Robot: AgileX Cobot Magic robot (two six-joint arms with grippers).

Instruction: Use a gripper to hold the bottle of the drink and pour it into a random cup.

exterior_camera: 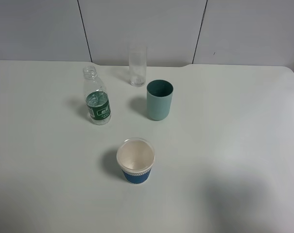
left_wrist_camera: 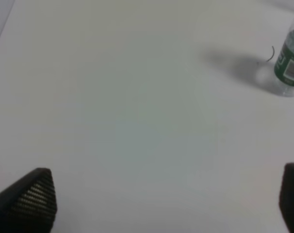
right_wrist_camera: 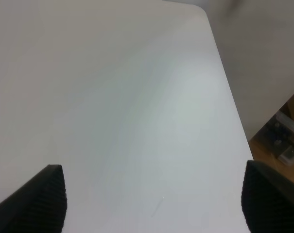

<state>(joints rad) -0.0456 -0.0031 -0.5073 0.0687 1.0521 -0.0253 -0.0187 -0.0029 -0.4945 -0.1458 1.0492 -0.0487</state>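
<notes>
The bottle [exterior_camera: 96, 99] stands upright and uncapped on the white table, left of centre, with the clear drink [exterior_camera: 98, 118] low inside it and a dark green label. Its lower part [left_wrist_camera: 289, 65] shows in the left wrist view, far from the jaws. To its right stands the teal cup [exterior_camera: 159, 99], upright and empty. Neither arm appears in the exterior high view. My left gripper [left_wrist_camera: 168, 201] is open over bare table, with nothing between its fingers [left_wrist_camera: 32, 196]. My right gripper [right_wrist_camera: 154, 201] is open too, over bare table near the table's edge.
A tall clear glass [exterior_camera: 137, 66] stands behind the bottle and cup, near the back wall. A blue-and-white paper cup [exterior_camera: 135, 160] sits nearer the front, at the centre. The right wrist view shows the table's edge [right_wrist_camera: 224, 77] and floor clutter beyond.
</notes>
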